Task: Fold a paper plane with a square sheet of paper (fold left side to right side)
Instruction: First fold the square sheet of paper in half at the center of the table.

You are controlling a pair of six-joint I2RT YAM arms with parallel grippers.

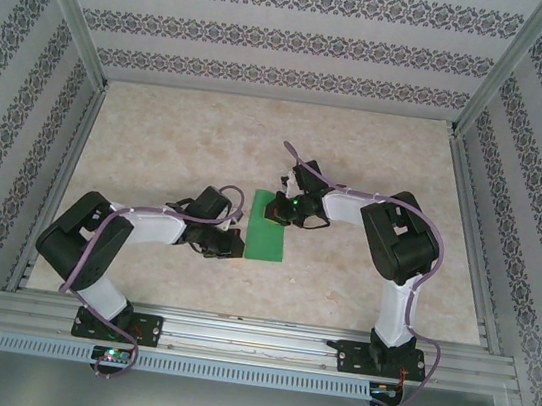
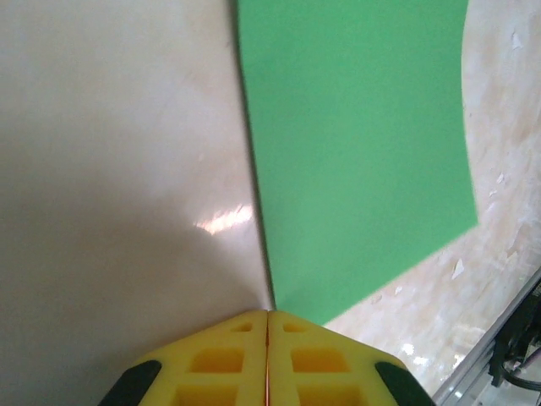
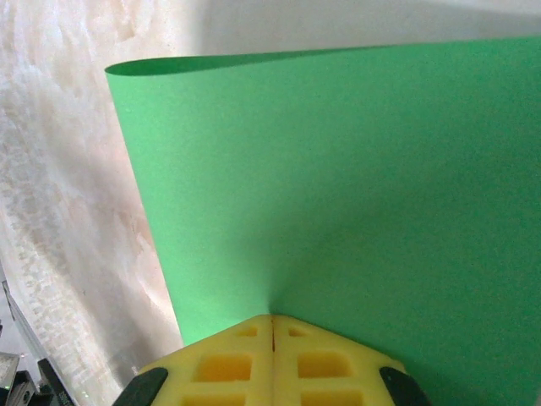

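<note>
**Top external:** Lying on the table [image 1: 158, 147] near its middle, a little toward the near edge: the square sheet of paper [image 1: 269, 231]. Showing as a narrow green strip rather than a full square, probably being doubled or curled over. Running lengthwise from the far edge toward the near edge, leaning slightly, with no pointed end showing. Sitting at its near left side, the left gripper [image 1: 233, 245]; reaching over its far end, the right gripper [image 1: 283, 208].

**Left wrist:** Pressing tight together with no gap, the left gripper [image 2: 269, 317]. Seemingly just touching the sheet [image 2: 355, 152] at the corner that runs up to the seam between the fingers. Casting a shadow along its left edge, so probably lifting off the surface there.

**Right wrist:** Pressing down on the sheet [image 3: 338, 186], the right gripper [image 3: 272, 321], with the paper dimpling at the seam and arching upward in a soft curve.

**Handling:** Judging it featherlight, limp, and quick to crease or tear. Calling for a gentle pinch at an edge or corner, never mid-sheet, while avoiding any pull between the two arms.
</note>
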